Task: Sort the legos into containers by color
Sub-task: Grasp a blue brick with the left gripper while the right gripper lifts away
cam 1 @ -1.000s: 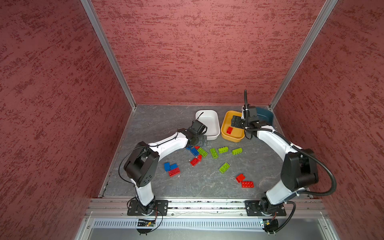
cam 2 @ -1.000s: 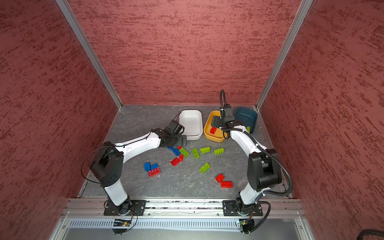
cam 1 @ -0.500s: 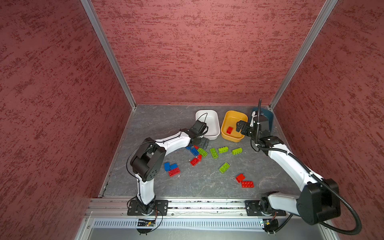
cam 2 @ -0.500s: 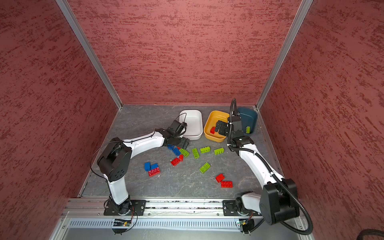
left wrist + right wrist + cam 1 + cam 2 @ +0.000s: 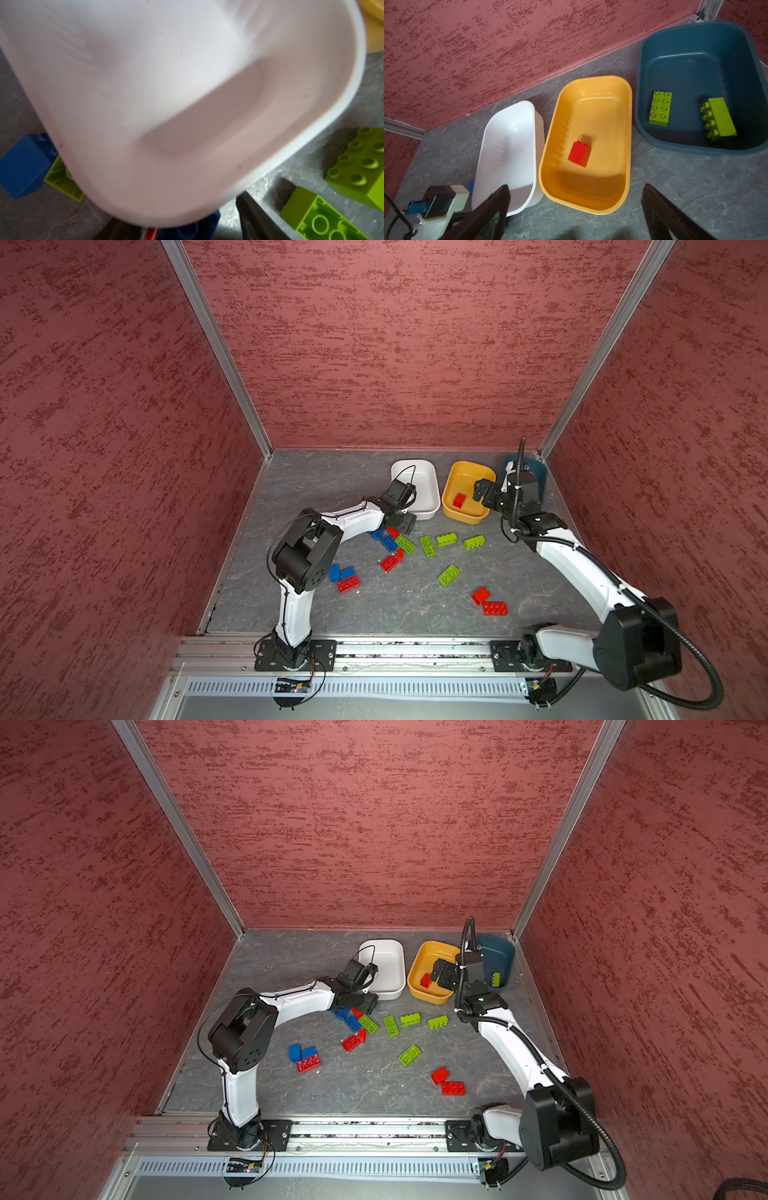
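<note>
The white tub (image 5: 419, 489) holds nothing. A red brick (image 5: 459, 500) lies in the yellow tub (image 5: 461, 477), and two green bricks (image 5: 660, 108) (image 5: 718, 120) lie in the teal tub (image 5: 695, 62). My left gripper (image 5: 405, 524) is low at the white tub's near rim, over a blue and red cluster. In the left wrist view a blue brick (image 5: 195, 228) sits between its fingers, with a strip of floor showing beside one finger (image 5: 253, 218). My right gripper (image 5: 484, 493) hangs open and empty over the yellow tub's near right rim.
Loose bricks are scattered on the grey floor: several green ones (image 5: 446, 539) in a row, another green (image 5: 449, 575), red ones (image 5: 495, 608) (image 5: 390, 562), and a blue and red group (image 5: 345, 577). Red walls enclose three sides, and a metal rail (image 5: 395, 649) runs along the front.
My left gripper has sunk onto the blue cluster and its jaws have narrowed. My right gripper has drawn back from over the tubs toward the yellow tub's near rim, and its arm has swung out right.
</note>
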